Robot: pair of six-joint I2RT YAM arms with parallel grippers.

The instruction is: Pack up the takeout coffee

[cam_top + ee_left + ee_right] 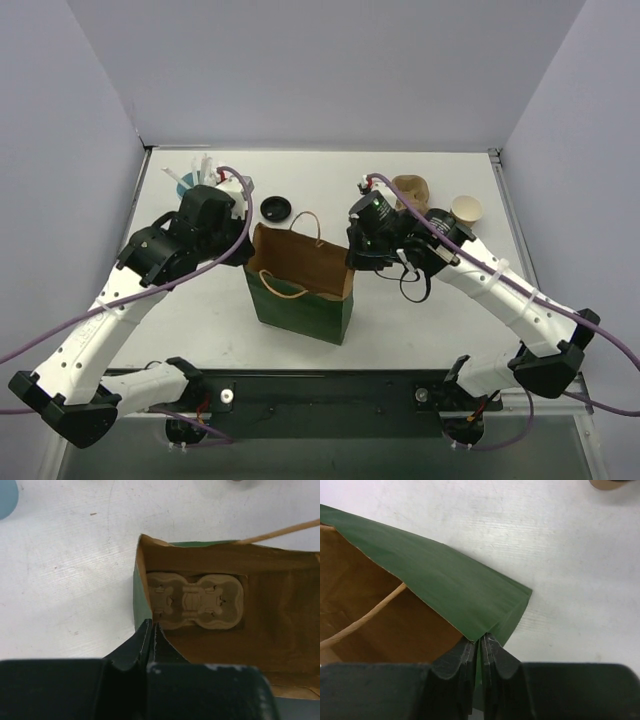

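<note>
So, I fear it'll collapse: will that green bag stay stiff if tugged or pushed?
Probably floppy: the bag is thin paper and its wall bows where the right pincer pinches it. Likely light, so a push may slide or tip it, though the carrier flat on its bottom could steady it.

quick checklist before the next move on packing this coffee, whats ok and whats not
1. left gripper shut on the bag rim: ok
2. right gripper shut on the opposite rim: ok
3. bag mouth open: ok
4. cup carrier flat on the bag's bottom: ok
5. coffee cup lidded: not ok, the black lid lies apart from it on the table
6. a gripper free to fetch the cup: not ok, both are on the bag
</note>
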